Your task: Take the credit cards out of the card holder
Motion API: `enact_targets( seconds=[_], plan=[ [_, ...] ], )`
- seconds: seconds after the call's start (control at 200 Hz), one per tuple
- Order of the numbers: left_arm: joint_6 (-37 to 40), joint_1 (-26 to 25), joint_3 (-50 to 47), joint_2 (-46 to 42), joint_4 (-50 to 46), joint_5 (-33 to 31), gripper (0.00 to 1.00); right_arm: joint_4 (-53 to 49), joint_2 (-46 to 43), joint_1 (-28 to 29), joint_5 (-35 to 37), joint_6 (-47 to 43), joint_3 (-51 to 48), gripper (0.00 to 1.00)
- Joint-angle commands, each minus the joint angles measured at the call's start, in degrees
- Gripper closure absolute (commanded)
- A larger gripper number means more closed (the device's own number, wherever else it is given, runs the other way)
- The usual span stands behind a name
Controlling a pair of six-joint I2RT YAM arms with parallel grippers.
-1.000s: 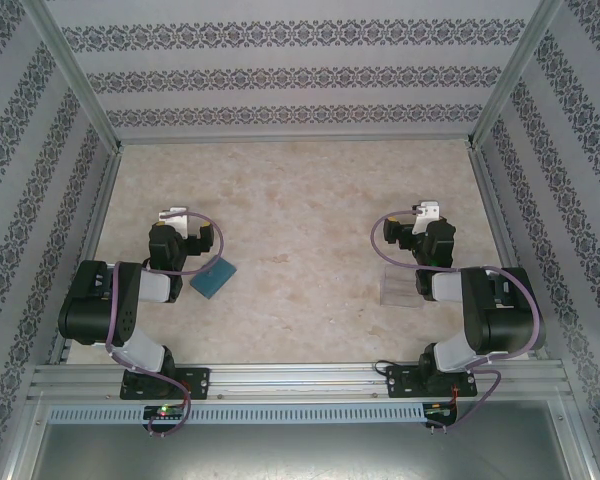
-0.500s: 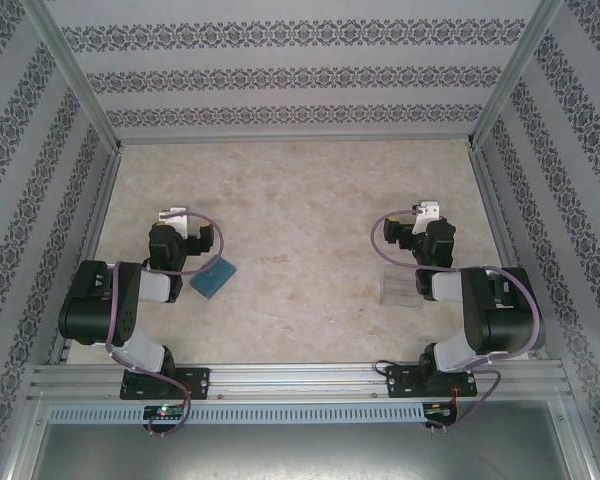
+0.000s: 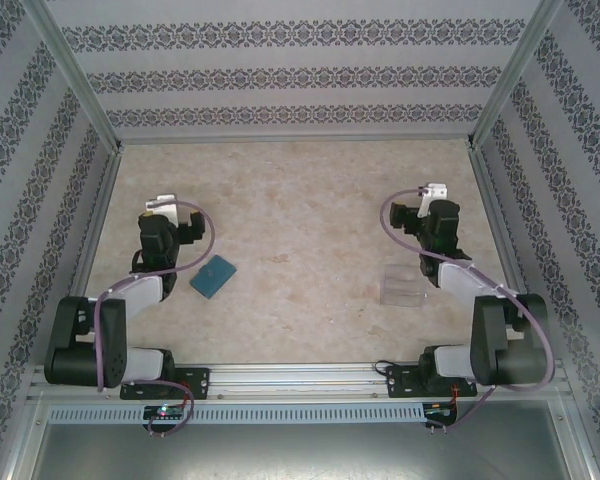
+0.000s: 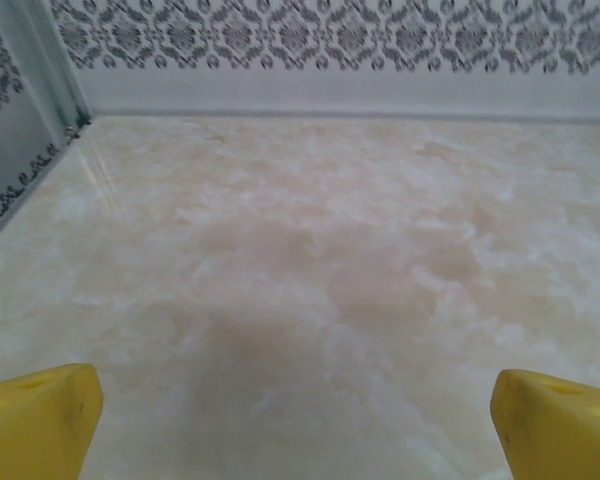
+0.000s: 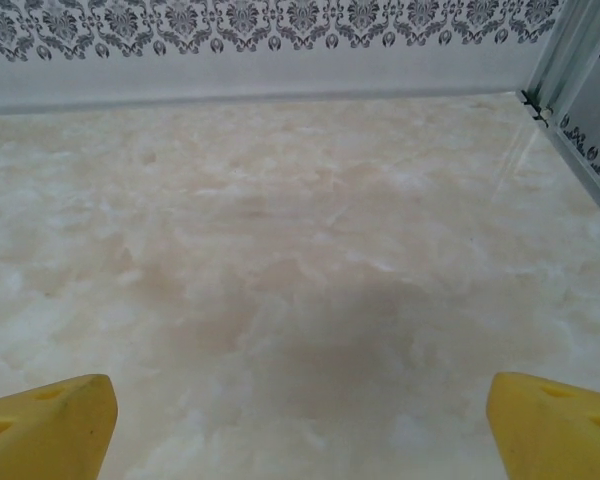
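1. Beige marbled table (image 3: 300, 200), smooth with a soft sheen, boxed in by walls (image 3: 300, 75) papered in grey damask bands and edged with aluminium rails
2. Changed over the last second: both arms unfolded from a hunched pose, elbows dropped toward the bottom of the top view, wrists pushed further up the frame; holder and tray unmoved
3. Left gripper (image 4: 298, 425): spread wide and holding nothing, yellow wedge-shaped fingertips (image 4: 35, 420) at the lower corners of its wrist view with bare table between them; in the top view, up and left of the holder, apart from it
4. Right gripper (image 5: 300, 425): likewise wide and empty, same blunt yellow tips at the lower corners; in the top view, up and right of the tray, apart from it
5. Holder (image 3: 213, 276): flat teal rectangle, matte, lying corner-on, lower left of centre in the top view; looks closed; cards hidden, judged to be tucked inside
6. Tray (image 3: 400, 285): clear, thin-walled, boxy plastic, lower right of centre in the top view
7. Meaning for the task: barely begun, nothing taken out yet; looks like the arms setting up to reach; likely needs the cover opened and pinned, then thin, slick cards pinched by an edge
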Motion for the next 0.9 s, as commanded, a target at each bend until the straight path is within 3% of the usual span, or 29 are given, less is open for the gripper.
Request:
enact_targets(
  seconds=[0.0, 0.225, 0.495, 0.675, 0.894],
  plan=[
    [-8.1, -0.7, 4.8, -3.0, -15.6, -2.4, 0.0, -18.8, -3.2, 1.1, 1.1, 4.6, 5.5, 0.07],
    [-17.2, -1.0, 19.0, -2.2, -46.1, 6.2, 0.0, -47.9, -6.6, 4.8, -0.7, 14.4, 16.5, 0.28],
    [-14.9, -1.1, 36.9, 2.9, -77.8, 17.0, 0.0, -71.2, -7.2, 9.5, -4.0, 19.3, 22.5, 0.47],
    [-12.0, -1.2, 38.1, 0.2, -83.3, 20.6, 0.0, -78.5, -3.5, 15.6, -2.1, 21.3, 25.0, 0.56],
    [-8.5, -1.2, 34.2, -0.5, -80.3, 13.5, 0.0, -77.7, 2.7, 19.5, -1.7, 24.2, 25.6, 0.71]
  ],
)
